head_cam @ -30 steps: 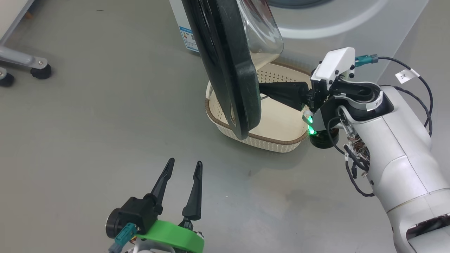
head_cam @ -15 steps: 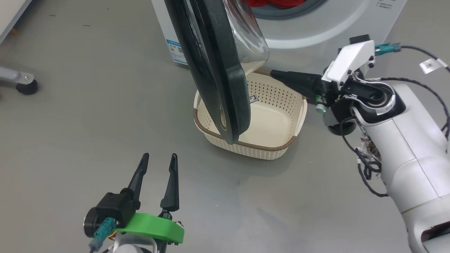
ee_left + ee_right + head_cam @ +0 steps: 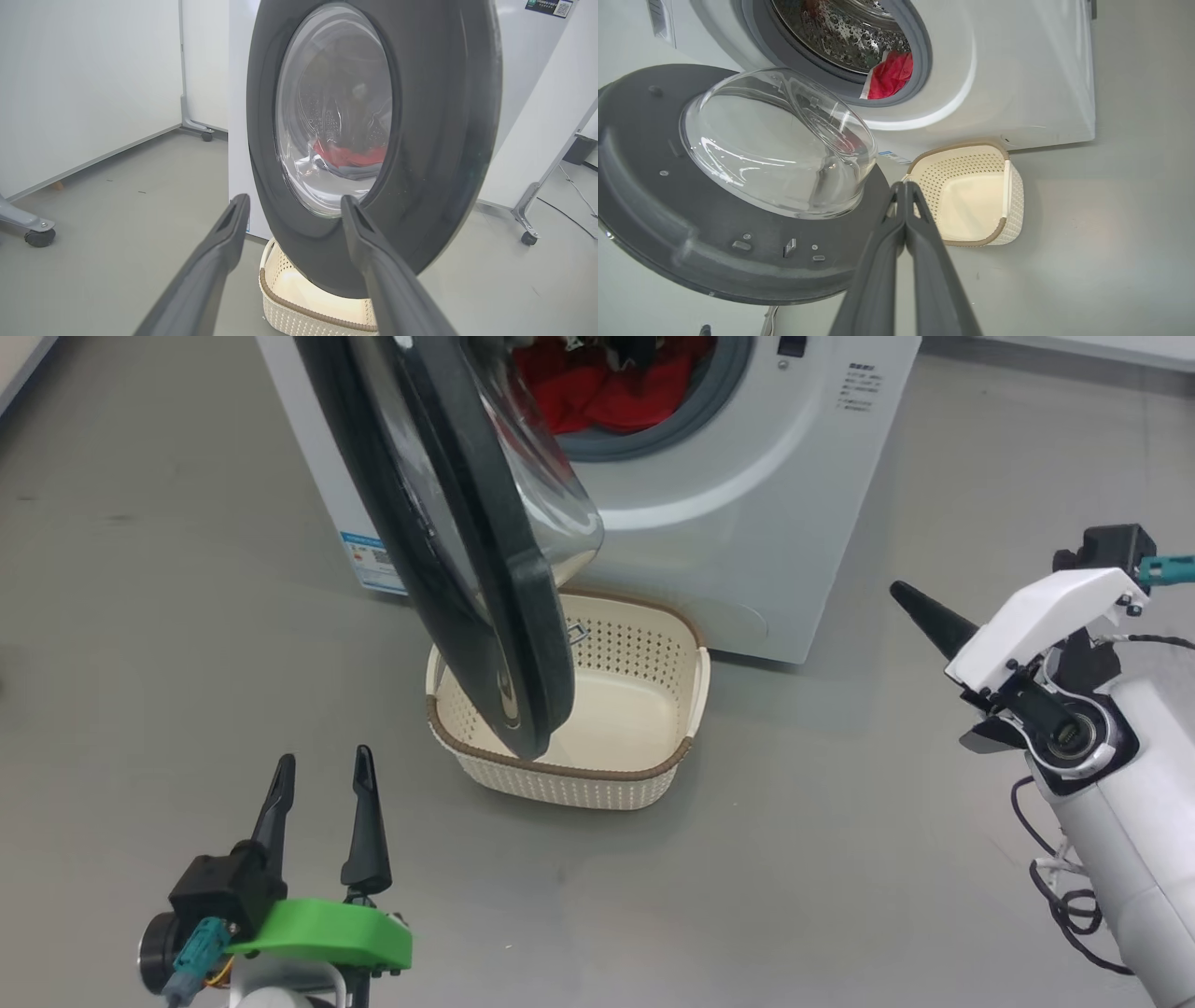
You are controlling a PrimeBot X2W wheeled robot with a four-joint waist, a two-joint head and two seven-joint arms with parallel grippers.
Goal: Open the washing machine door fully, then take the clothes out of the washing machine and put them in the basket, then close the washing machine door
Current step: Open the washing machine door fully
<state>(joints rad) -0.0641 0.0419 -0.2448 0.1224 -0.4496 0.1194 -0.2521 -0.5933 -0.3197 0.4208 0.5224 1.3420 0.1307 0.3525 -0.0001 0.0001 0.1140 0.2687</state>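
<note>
Now door [image 3: 495, 616] hangs open over basket [image 3: 560, 789], clothes [image 3: 607, 392] in washer [image 3: 747, 523] drum. L wrist view: door's outer face; R wrist: inner glass bowl [image 3: 780, 144]. Text on blue sticker [image 3: 373, 560] illegible. Both empty: left gripper [image 3: 324, 756] wide apart, right gripper [image 3: 910, 599] closed.

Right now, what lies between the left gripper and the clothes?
The open washing machine door: in the left wrist view the left gripper points at its glass, and the clothes show through it.

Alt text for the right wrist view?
The washing machine door stands open, glass bowl toward the camera; red clothes lie in the washing machine behind. An empty basket sits on the floor beyond the shut right gripper.
</note>
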